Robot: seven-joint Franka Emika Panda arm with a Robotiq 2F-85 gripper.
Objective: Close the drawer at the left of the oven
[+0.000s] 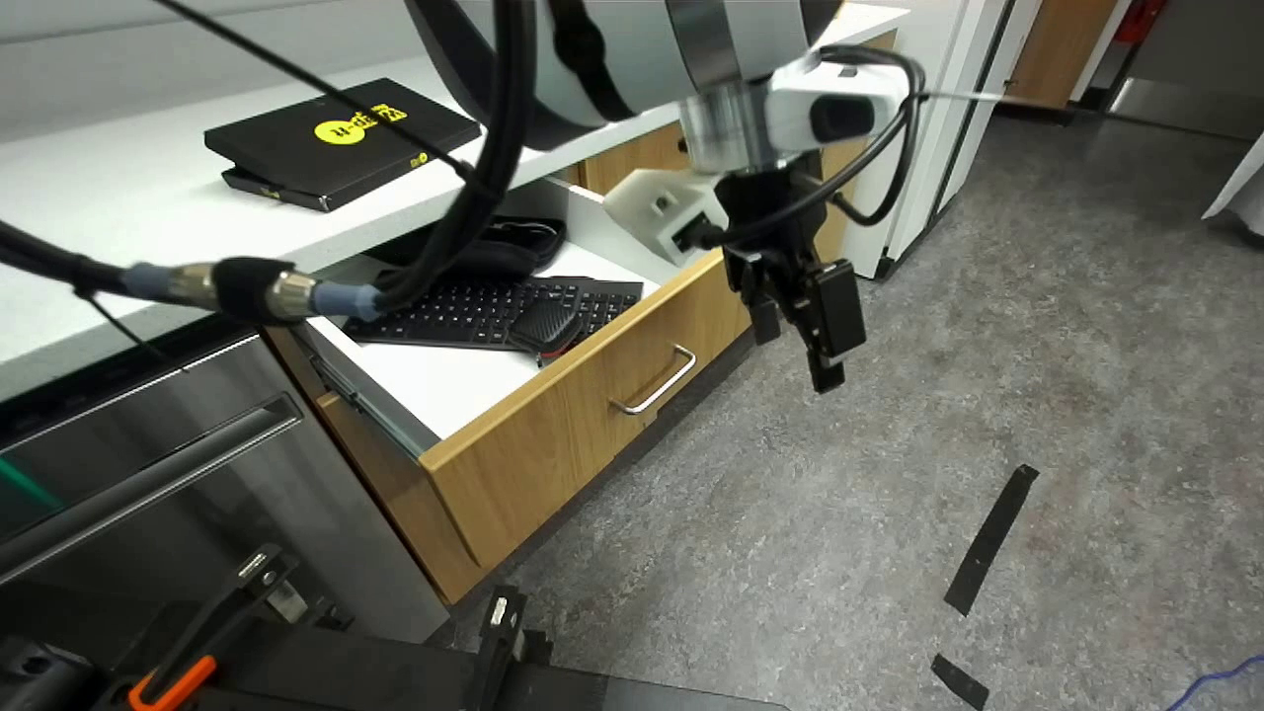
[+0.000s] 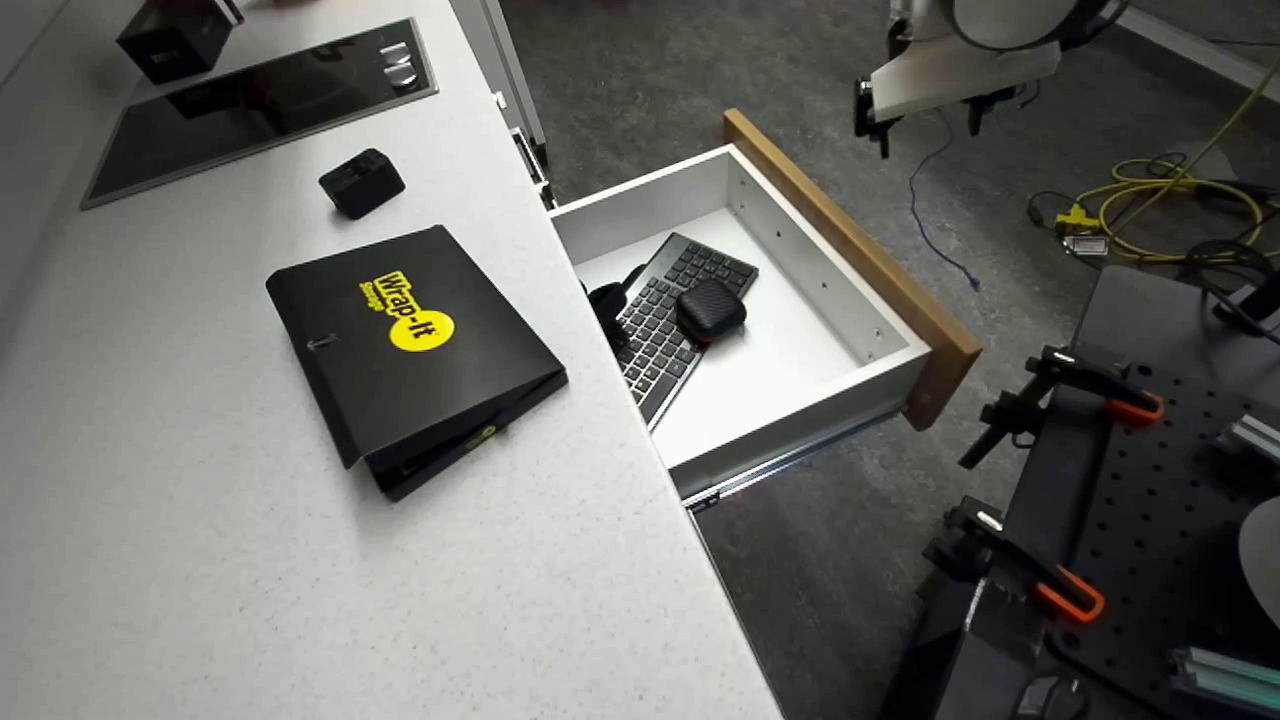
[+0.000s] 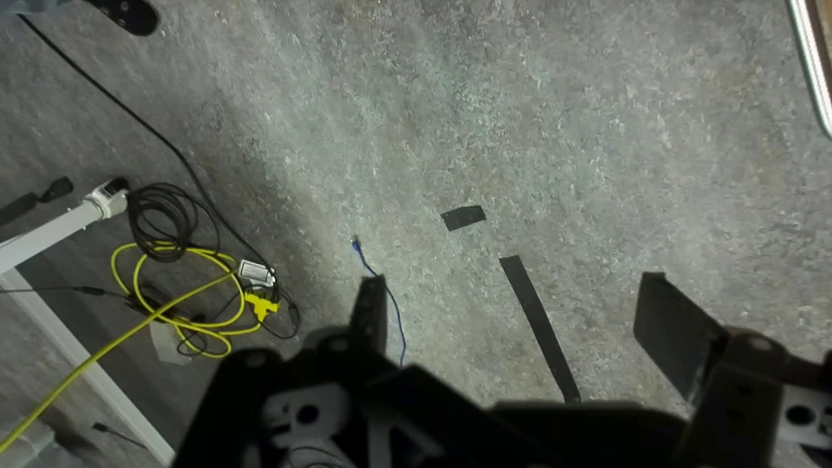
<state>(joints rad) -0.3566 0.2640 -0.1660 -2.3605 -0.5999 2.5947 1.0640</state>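
The drawer (image 1: 553,444) is pulled far out from under the counter, with its oak front, silver bar handle (image 1: 657,385) and white inner walls in view. It also stands open in an exterior view (image 2: 850,230). A keyboard (image 1: 444,311) and a small black case (image 1: 546,324) lie inside. My gripper (image 1: 796,351) hangs above the floor on the outer side of the drawer front, apart from it. Its fingers are wide apart with nothing between them in the wrist view (image 3: 513,312). The handle shows at the right edge there (image 3: 816,71). The black glass oven is out of view.
A stainless steel appliance (image 1: 197,494) stands beside the drawer. A black Wrap-It box (image 2: 410,340) and a cooktop (image 2: 270,110) are on the counter (image 2: 500,600). A dark bench with clamps (image 2: 1150,500) faces the drawer. Yellow cable (image 3: 182,318) and black tape (image 3: 539,318) lie on the floor.
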